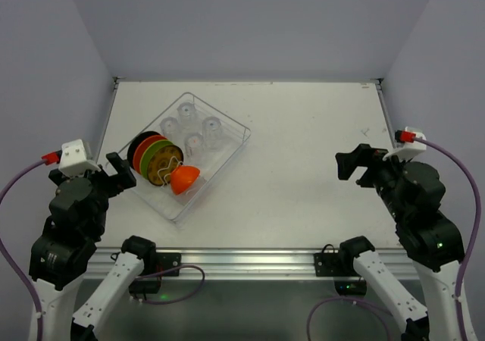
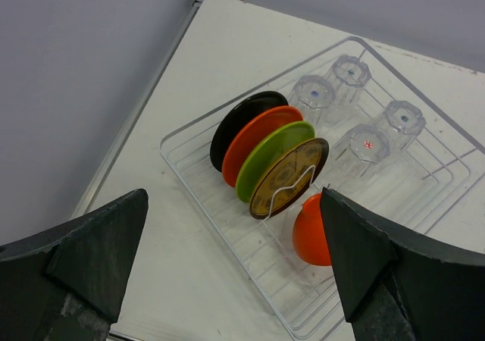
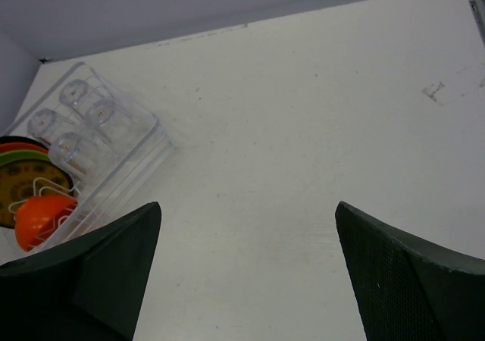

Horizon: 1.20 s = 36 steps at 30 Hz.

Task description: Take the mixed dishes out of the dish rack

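Note:
The dish rack (image 1: 217,173) is a thin-wire basket lying at an angle on the left half of the table. Standing on edge in it are black (image 2: 242,121), orange-red (image 2: 258,140), green (image 2: 271,157) and yellow patterned (image 2: 292,176) plates. An orange-red bowl (image 1: 184,179) rests on its side just in front of them. Several clear glasses (image 1: 193,129) stand upside down at the rack's far end. My left gripper (image 1: 117,176) hangs open beside the rack's left corner and holds nothing. Far to the right, my right gripper (image 1: 352,163) is open over bare table.
The white table (image 1: 303,167) has grey walls behind and on both sides, and a metal rail (image 1: 250,259) along its near edge. In the right wrist view the rack (image 3: 144,159) and bowl (image 3: 42,218) sit at the far left.

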### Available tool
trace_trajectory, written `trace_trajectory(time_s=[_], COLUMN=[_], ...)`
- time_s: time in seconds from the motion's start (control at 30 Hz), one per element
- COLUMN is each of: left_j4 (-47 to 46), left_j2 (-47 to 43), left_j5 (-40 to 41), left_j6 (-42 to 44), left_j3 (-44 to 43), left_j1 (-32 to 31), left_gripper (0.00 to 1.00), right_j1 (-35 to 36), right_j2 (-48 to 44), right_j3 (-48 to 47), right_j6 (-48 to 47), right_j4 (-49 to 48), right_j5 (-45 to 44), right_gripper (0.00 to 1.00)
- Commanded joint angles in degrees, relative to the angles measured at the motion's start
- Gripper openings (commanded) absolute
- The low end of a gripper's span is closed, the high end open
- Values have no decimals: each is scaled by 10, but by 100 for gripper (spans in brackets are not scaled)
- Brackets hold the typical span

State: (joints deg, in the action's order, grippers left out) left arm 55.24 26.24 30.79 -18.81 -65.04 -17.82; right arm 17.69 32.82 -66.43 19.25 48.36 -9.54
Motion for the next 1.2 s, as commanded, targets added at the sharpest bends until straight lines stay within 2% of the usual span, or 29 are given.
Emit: trace_trajectory(time_s=[0.0, 0.1, 0.13, 0.17, 0.23, 0.27, 0.37, 0.4, 0.43, 0.47, 0.5, 0.53, 0.6, 0.7, 0.73, 0.83, 0.93, 1.03, 1.17], left_j4=[-13, -22, -23, -24, -23, -24, -36, -45, -70, -81, -88, -98, -110, -145, -164, -200, -217, -233, -240], left_j2=[-6, -9, -9, -9, -5, -4, -3, -11, -19, -19, -23, -25, -33, -45, -50, -62, -80, -100, -110], left_j5=[24, 19, 20, 23, 27, 30, 52, 60, 70, 73, 75, 81, 90, 90, 91, 110, 106, 96, 78], left_j6=[-18, -19, -19, -21, -25, -25, -23, -19, -12, -8, -8, -10, -15, -9, -4, 13, 4, -3, -2], left_j3=[-14, -14, -15, -16, -20, -21, -14, -5, 18, 28, 37, 50, 63, 89, 97, 135, 170, 201, 208], left_j1=[-4, -4, -4, -4, -4, -4, -4, -4, -4, -4, -4, -3, -4, -4, -4, -3, -4, -4, -4], left_gripper=[100, 100, 100, 100, 100, 100, 100, 100, 100, 100, 100, 100, 100, 100, 100, 100, 100, 100, 100], right_j1=[2, 3, 2, 2, 2, 2, 45, 85, 178, 226, 273, 346, 422, 483, 514, 539, 544, 544, 543], right_j2=[-25, -82, -98, -105, -72, -25, 42, 61, 111, 141, 172, 201, 286, 380, 402, 494, 580, 644, 691], right_j3=[23, 67, 85, 93, 77, 66, 81, 74, 43, 25, 9, -4, -33, -76, -90, -163, -245, -324, -363], right_j6=[28, 90, 98, 132, 182, 200, 290, 299, 305, 311, 320, 345, 389, 509, 572, 670, 719, 748, 803], right_j4=[-78, -161, -226, -241, -231, -230, -287, -290, -274, -274, -270, -281, -295, -272, -243, -171, -117, -85, -39], right_j5=[26, 80, 116, 175, 227, 285, 319, 239, 139, 138, 58, 32, -45, -148, -207, -237, -226, -224, -237], right_gripper=[99, 99, 99, 99, 99, 99, 99, 99, 99, 99, 99, 99, 99, 99, 99, 99, 99, 99, 98])
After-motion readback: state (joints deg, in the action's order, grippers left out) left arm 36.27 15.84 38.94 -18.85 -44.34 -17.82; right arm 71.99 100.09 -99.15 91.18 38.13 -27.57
